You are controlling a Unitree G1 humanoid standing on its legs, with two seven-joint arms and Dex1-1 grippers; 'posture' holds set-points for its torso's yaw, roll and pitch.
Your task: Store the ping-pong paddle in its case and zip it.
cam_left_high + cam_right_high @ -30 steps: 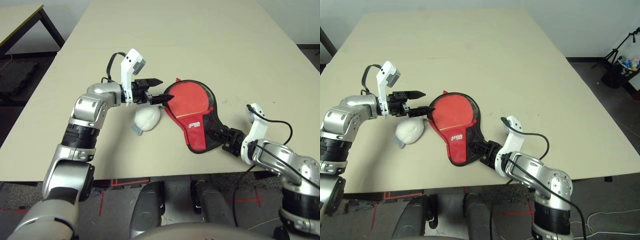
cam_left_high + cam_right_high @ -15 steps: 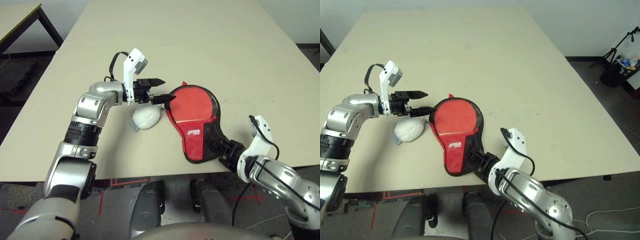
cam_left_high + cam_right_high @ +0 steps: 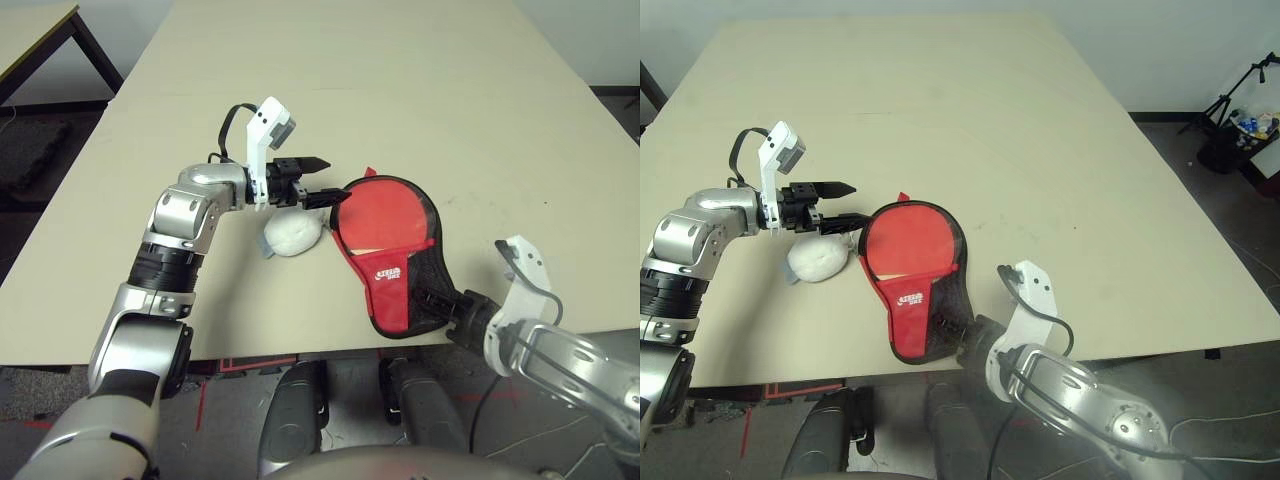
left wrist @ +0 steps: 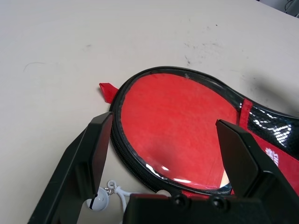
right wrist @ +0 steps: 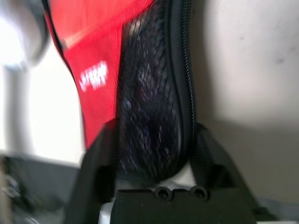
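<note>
On the robot's left side of the table [image 3: 470, 140], the left gripper [image 3: 322, 181] hung with its claw spread wide, one finger at the upper rim of the case [image 3: 391, 292]. Beside it, below that gripper, lay the pale plush ball [image 3: 293, 232]. Next came the case, flat near the table's front edge, with the paddle [image 3: 381, 213] inside, its red face showing through the round window. At the right, the right gripper [image 5: 156, 137] had its claw apart, one finger on either side of the case's narrow end.

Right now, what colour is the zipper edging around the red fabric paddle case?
Black, clearest in the left wrist view.
</note>
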